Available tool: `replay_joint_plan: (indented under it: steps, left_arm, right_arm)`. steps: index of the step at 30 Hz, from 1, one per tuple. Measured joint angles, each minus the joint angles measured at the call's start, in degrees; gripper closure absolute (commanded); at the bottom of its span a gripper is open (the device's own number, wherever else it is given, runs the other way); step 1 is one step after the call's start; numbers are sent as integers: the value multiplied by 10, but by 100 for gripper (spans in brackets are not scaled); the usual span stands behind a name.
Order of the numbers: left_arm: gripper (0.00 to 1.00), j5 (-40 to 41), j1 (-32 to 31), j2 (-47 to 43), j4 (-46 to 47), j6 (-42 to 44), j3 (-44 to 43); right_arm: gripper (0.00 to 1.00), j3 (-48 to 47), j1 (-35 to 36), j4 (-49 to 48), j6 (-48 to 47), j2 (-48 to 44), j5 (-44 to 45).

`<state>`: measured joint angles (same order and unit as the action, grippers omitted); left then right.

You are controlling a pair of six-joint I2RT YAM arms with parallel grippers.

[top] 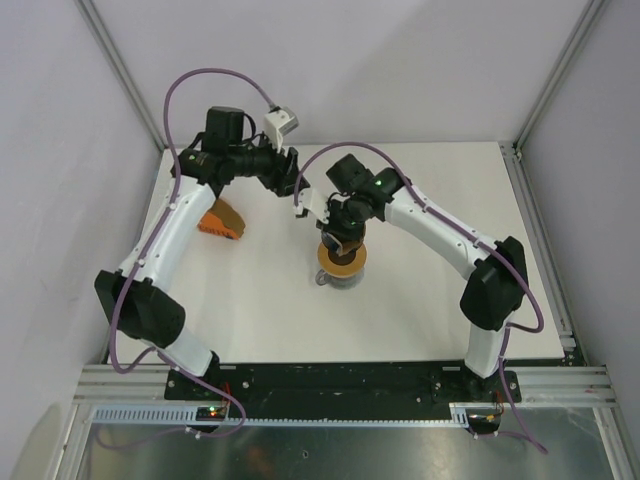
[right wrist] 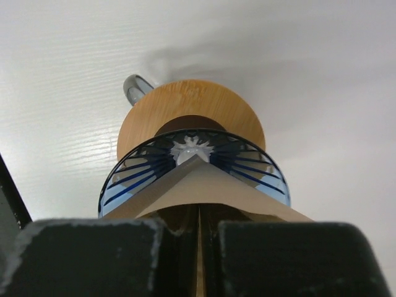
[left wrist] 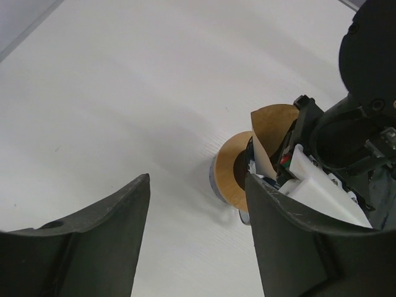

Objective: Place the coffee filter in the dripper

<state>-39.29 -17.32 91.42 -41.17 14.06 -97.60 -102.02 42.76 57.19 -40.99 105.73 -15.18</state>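
My right gripper (right wrist: 199, 226) is shut on the coffee filter (right wrist: 210, 189), a light-brown folded paper cone. Its tip points down at the centre of the dripper (right wrist: 139, 176), a translucent blue ribbed cone. The dripper sits on a flat wooden ring (right wrist: 185, 102) on top of a grey mug whose handle (right wrist: 133, 88) sticks out at the front left. In the top view my right gripper (top: 338, 243) hangs right over the ring (top: 342, 264). My left gripper (top: 297, 188) is open and empty, a little behind and to the left. Its wrist view shows the filter (left wrist: 272, 130) and the ring (left wrist: 230, 173).
An orange box-like holder (top: 220, 218) lies on the white table (top: 260, 300) at the left, close to my left arm. Metal frame rails (top: 540, 230) run along the table's right and near edges.
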Motion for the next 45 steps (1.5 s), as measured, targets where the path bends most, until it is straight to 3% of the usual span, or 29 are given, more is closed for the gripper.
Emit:
replay_joint_plan:
  steps: [14,19,24,30,37,45]
  left_arm:
    - [44,-3,-24,3,19,-18,60]
    - [47,-36,-5,3,32,-49,70]
    - [44,-91,37,-4,38,-38,118]
    - [41,-141,49,-54,48,58,211]
    - [37,-213,45,-118,61,244,290]
    - [18,-202,-36,-156,68,428,342]
  right_arm:
    - [100,52,-3,5,-2,0,-26]
    - [100,52,-4,-9,0,0,-29]
    - [99,56,-12,-28,5,0,-38]
    - [97,57,-29,-45,5,-5,-57]
    - [96,67,-32,-55,5,-9,-74]
    - [96,75,-28,-61,12,-9,-78]
